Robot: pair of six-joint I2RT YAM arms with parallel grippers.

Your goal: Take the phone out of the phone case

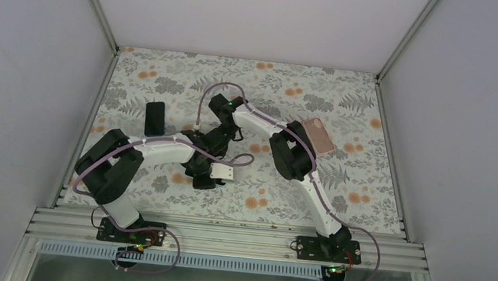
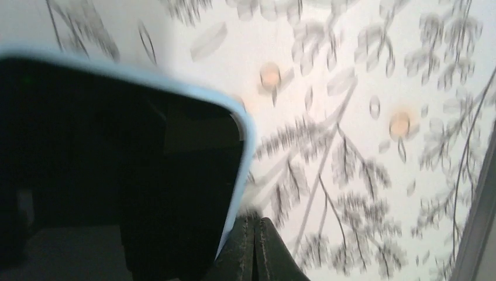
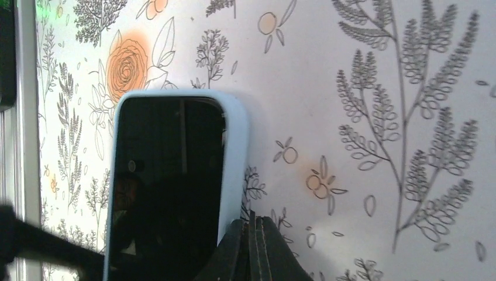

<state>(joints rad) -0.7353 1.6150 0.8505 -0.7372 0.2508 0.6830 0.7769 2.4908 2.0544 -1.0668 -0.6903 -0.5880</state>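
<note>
A light-blue phone case (image 3: 237,152) with a dark phone (image 3: 166,187) in it lies screen up on the floral table cover. It also shows in the left wrist view, case (image 2: 245,140) and phone (image 2: 117,175), blurred. My right gripper (image 3: 252,221) is shut, its tips against the case's right edge. My left gripper (image 2: 255,221) is shut too, its tips at the case's edge near a corner. In the top view the two grippers, left (image 1: 203,177) and right (image 1: 223,137), meet mid-table and hide the case.
A black phone (image 1: 155,117) lies flat at the back left. A pink phone-shaped item (image 1: 318,135) lies beyond the right arm's elbow. White walls with metal corner posts enclose the table; a metal rail (image 1: 224,237) runs along the near edge.
</note>
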